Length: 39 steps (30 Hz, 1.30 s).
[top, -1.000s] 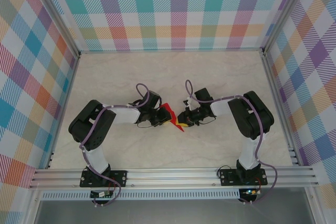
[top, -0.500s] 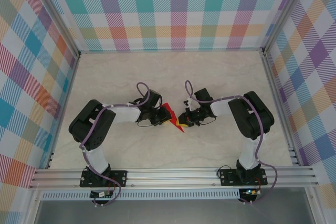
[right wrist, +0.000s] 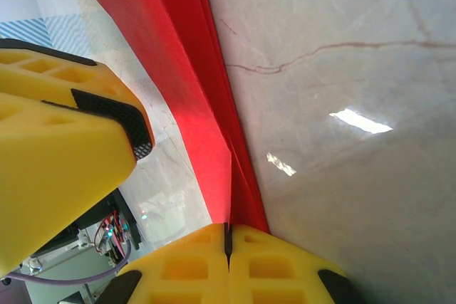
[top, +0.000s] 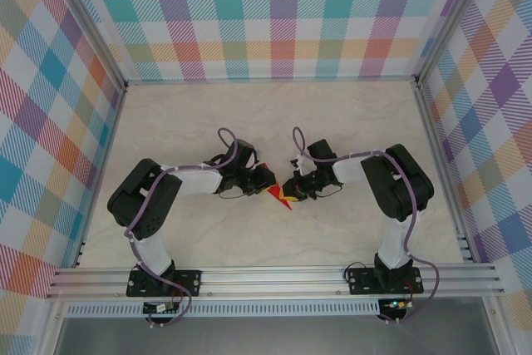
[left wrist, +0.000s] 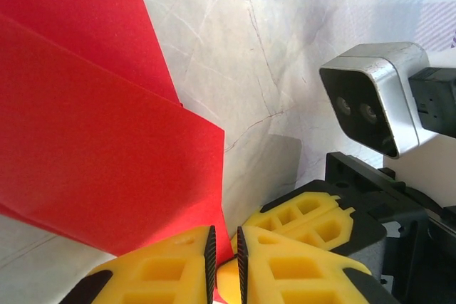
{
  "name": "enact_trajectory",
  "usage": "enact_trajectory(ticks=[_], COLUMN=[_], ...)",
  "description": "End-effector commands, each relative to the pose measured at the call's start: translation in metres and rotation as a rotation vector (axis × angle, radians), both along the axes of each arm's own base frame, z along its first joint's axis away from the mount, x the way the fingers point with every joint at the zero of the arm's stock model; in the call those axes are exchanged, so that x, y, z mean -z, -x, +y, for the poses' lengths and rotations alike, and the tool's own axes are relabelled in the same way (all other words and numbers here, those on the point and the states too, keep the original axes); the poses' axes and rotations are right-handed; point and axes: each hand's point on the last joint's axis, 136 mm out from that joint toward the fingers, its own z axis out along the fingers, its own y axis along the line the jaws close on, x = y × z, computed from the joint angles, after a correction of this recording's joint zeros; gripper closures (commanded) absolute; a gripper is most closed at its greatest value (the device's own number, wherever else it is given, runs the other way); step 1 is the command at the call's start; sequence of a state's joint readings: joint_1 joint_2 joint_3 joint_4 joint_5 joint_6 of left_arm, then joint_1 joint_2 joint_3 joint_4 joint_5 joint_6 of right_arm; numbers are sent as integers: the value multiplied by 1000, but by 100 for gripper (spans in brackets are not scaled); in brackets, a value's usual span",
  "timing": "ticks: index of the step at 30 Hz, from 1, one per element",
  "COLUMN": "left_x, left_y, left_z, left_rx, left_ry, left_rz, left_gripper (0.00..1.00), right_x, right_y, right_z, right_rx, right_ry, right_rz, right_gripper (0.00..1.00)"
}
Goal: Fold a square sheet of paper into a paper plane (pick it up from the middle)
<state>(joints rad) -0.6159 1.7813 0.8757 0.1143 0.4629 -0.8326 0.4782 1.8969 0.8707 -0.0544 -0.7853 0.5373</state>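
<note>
We judge ourselves mid-fold. On the left, the left gripper [left wrist: 225,247] has its yellow moulded fingers almost together, just clear of the thin bright red sheet of paper [left wrist: 92,140]. The sheet is held by the right arm only over the middle of the pale marbled tabletop [left wrist: 285,48]; it looks matte, layered and sharply creased. The right gripper [right wrist: 229,236] is clamped tight on its folded edge. Next we need a gentle, aligned crease without tearing.

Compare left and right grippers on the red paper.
The left gripper has fingers a slit apart clear of the red paper; the right gripper has them shut on its edge. The left gripper sits left of the paper, the right gripper right. Both have yellow fingers.
</note>
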Motion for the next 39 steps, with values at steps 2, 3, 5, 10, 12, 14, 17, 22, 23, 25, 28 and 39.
enact_trajectory(ticks=[2,3,5,10,12,14,17,22,23,25,28,39], left_x=[17,20,27,41,45,50,55,61,61,62,62,64], left_y=[6,5,7,8,10,12,14,15,15,16,16,17], left_z=[0,2,6,16,21,26,31,33,33,33,33,36], left_rx=[12,4,-4,-36,-50,-59,-70,-75,-75,-75,-75,-78], left_ry=[-55,-67,-96,-164,-198,-232,-268,-289,-292,-295,-296,-313], left_rz=[30,37,56,97,117,138,163,192,195,199,200,206], left_gripper=[83,84,84,85,85,86,86,87,87,87,87,88], right_x=[20,20,18,11,4,-4,-14,-20,-20,-19,-13,4], right_y=[7,6,6,5,5,7,11,17,19,19,18,19], right_z=[-12,-11,-11,-10,-9,-11,-13,-11,-10,-7,-8,-13], right_rx=[14,14,13,4,-7,-26,-57,-111,-123,-138,-140,-138], right_ry=[85,85,83,69,55,50,41,40,43,60,100,166], right_rz=[52,52,49,25,-3,-42,-96,-151,-156,-167,-172,-151], right_gripper=[100,100,100,97,94,89,83,77,76,76,75,85])
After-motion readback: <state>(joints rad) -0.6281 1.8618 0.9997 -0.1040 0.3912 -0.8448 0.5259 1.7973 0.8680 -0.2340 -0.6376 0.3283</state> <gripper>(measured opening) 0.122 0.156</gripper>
